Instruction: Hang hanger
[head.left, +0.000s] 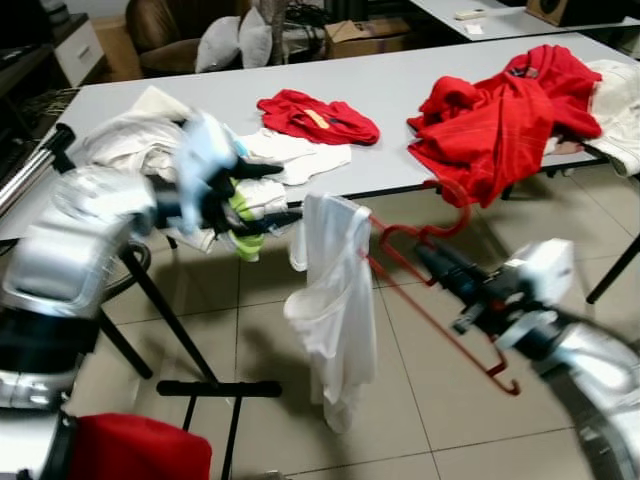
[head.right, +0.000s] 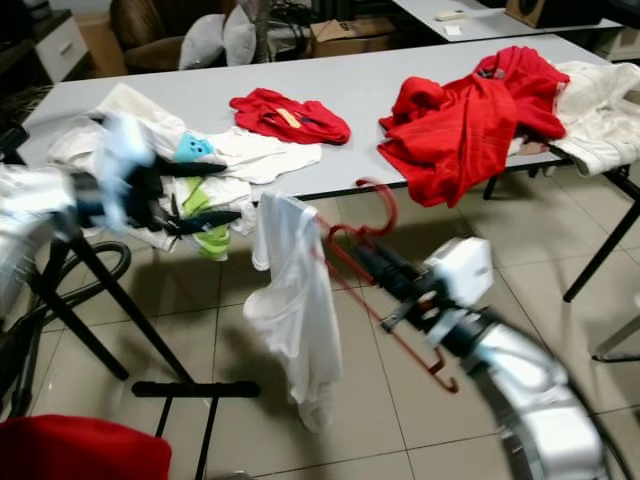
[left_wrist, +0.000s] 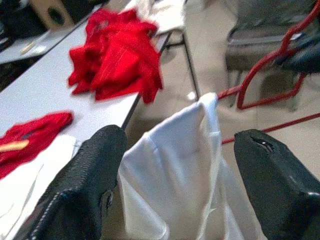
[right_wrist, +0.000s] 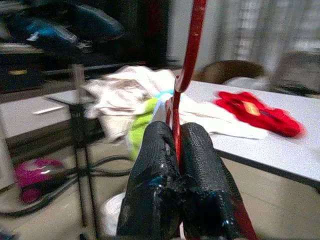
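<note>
The right gripper (right_wrist: 175, 150) is pinching the thin red wire hanger (head.left: 440, 300) tightly, its draped white shirt (head.left: 335, 300) dangling mid-air beside the grey table (head.left: 400, 85); the left gripper (left_wrist: 175, 185) is gaping empty; hanging is seemingly remaining.

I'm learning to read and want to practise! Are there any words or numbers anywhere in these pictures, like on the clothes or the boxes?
No readable text anywhere.
Cardboard box behind the table: no lettering can be made out.
Small red garment on the table: it carries a pale tag, too small and blurred to read.
Red hanger held in the right gripper, and the white shirt on it: no print or label visible.
</note>
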